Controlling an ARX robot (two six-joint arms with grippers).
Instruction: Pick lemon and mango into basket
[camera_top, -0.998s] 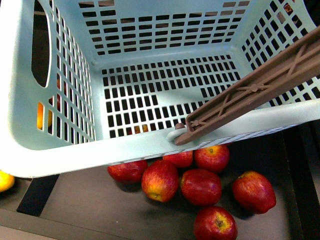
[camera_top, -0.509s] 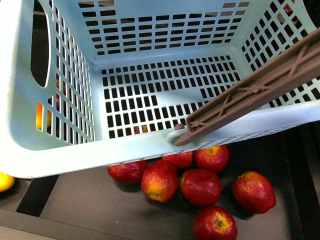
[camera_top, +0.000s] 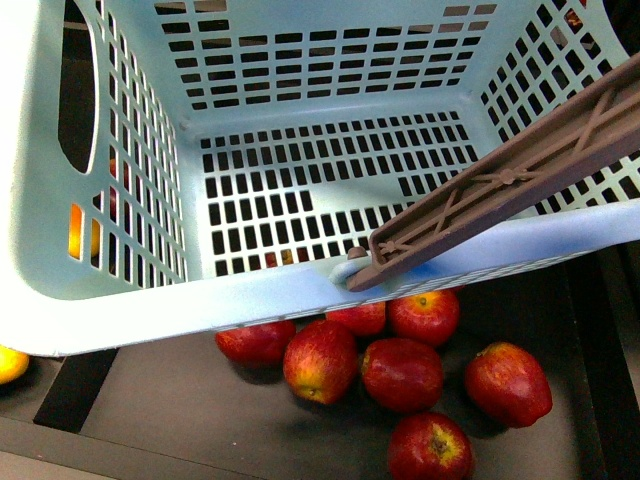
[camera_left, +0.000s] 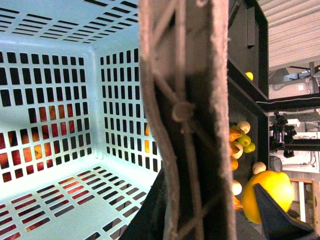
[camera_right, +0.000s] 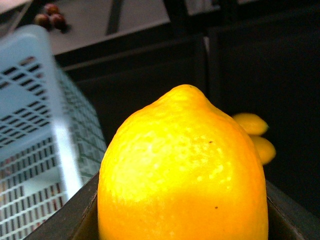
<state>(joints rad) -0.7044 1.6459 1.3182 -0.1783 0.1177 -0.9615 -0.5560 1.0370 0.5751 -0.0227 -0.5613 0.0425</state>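
Dark shelf boards run under everything, and the basket (camera_top: 130, 300), pale aqua, fills most of the front view, all slotted floor and walls. A heap of red apples (camera_top: 402, 375) sits just beneath its near rim: seven I can count, a few tucked under the edge, more red showing up through the floor slots. The brown handle (camera_top: 500, 190) slants across the right side, one end fixed at the near rim by a white tie (camera_top: 350, 272). Over to the right wrist camera and there it is: the lemon (camera_right: 182, 165), huge in frame, bright yellow and pebbly, nub end up, with the right gripper (camera_right: 182, 220) clamped on it, dark fingers (camera_right: 80, 215) hugging both flanks. It's outside the basket, whose slotted wall stands just off to one side; two more yellow fruits (camera_right: 257, 135) lie well behind it in the dark. The left wrist camera is right up against the handle, basket interior beyond, and past the handle a round yellow fruit (camera_left: 262, 192) sits partly behind a dark pointed piece (camera_left: 280, 222). Left gripper: can't tell whether it's apart or closed. Mango: can't pick it out for sure; something orange-yellow (camera_top: 78, 230) peeks through the left wall's slots, too hidden to name
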